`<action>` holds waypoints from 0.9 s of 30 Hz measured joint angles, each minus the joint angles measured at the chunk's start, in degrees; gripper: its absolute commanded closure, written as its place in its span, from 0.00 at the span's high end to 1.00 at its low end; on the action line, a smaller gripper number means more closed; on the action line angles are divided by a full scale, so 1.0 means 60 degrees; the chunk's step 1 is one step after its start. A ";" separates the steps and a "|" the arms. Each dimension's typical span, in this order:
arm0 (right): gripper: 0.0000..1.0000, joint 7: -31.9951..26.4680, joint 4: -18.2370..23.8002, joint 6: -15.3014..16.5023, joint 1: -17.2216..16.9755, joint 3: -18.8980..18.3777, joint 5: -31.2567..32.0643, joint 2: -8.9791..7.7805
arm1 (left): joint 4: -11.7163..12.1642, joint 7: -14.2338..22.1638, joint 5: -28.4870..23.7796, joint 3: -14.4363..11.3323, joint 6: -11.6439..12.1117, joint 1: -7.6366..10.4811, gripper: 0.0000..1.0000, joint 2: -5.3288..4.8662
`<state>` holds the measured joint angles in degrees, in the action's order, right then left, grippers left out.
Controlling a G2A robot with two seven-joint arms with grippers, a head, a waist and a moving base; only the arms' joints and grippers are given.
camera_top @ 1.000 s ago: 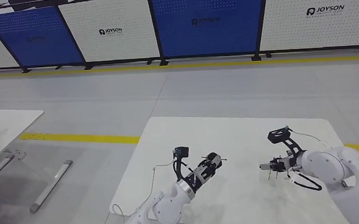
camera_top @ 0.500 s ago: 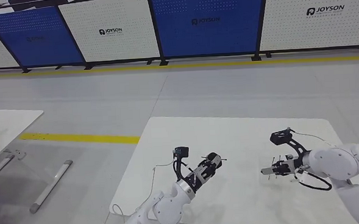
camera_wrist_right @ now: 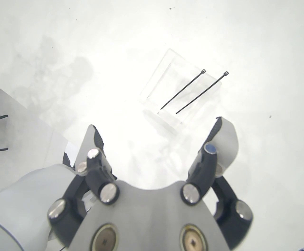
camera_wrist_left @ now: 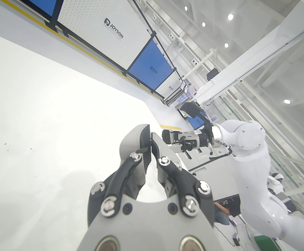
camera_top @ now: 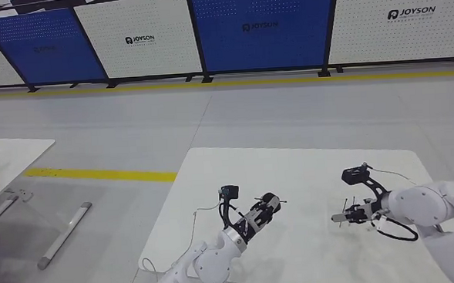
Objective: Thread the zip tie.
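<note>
jaws spread wide on the right gripper (camera_wrist_right: pixel 156 124), which hangs over the clear block with nothing between its pads; the next move turns on that gap and the ties beneath it. two black zip ties (camera_wrist_right: pixel 182 89) lie side by side on the clear block (camera_wrist_right: pixel 161 78), near-parallel and not touching. one rests wholly on the block, while the other's head seems to jut just past the block's edge. both point their thin tails toward the gripper and their square heads away from it. their long axes run on a slant to the line between the two fingertips, neither along it nor square to it. we judge the wrist needs a turn before the jaws can close across a strap rather than skid along it. the tails lie well below the fingertips, roughly between them, so we expect a fair way down. the block stands on the white bench (camera_top: pixel 305 168). well apart from the block, toward the robot's left, the left gripper (camera_wrist_left: pixel 150 133) has its jaws closed on a thin dark strip (camera_wrist_left: pixel 142 151). we take the strip for another tie, though we can't be sure. the right arm is plainly the nearer to the block.
</note>
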<state>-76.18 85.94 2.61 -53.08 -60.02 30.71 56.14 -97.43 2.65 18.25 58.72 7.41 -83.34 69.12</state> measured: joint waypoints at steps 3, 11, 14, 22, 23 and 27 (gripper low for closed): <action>1.00 -0.0309 -0.0052 -0.0324 0.0133 -0.0110 -0.0515 0.0012 | 0.0000 0.0000 0.0000 0.0000 0.0000 0.0000 0.00 0.0000; 1.00 -0.0578 -0.0347 -0.0482 0.0465 -0.0012 -0.0834 0.0005 | 0.0000 0.0000 0.0000 0.0000 0.0000 0.0000 0.00 0.0000; 1.00 -0.0577 -0.0343 -0.0482 0.0461 -0.0016 -0.0832 0.0006 | 0.0000 0.0000 0.0000 0.0000 0.0000 0.0000 0.00 0.0000; 1.00 -0.0448 -0.0202 -0.1476 0.0570 0.0193 -0.0408 0.0063 | 0.0000 0.0000 0.0000 0.0000 0.0000 0.0000 0.00 0.0000; 1.00 -0.0470 -0.0092 -0.1813 0.0656 0.0247 -0.0289 0.0081 | 0.0000 0.0000 0.0000 0.0000 0.0000 0.0000 0.00 0.0000; 1.00 -0.0577 0.0383 -0.2913 0.0940 0.0584 0.0206 0.0151 | 0.0000 0.0000 0.0000 0.0000 0.0000 0.0000 0.00 0.0000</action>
<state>-79.64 88.24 -14.87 -47.43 -56.52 31.94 57.05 -97.43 2.65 18.25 58.72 7.41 -83.34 69.12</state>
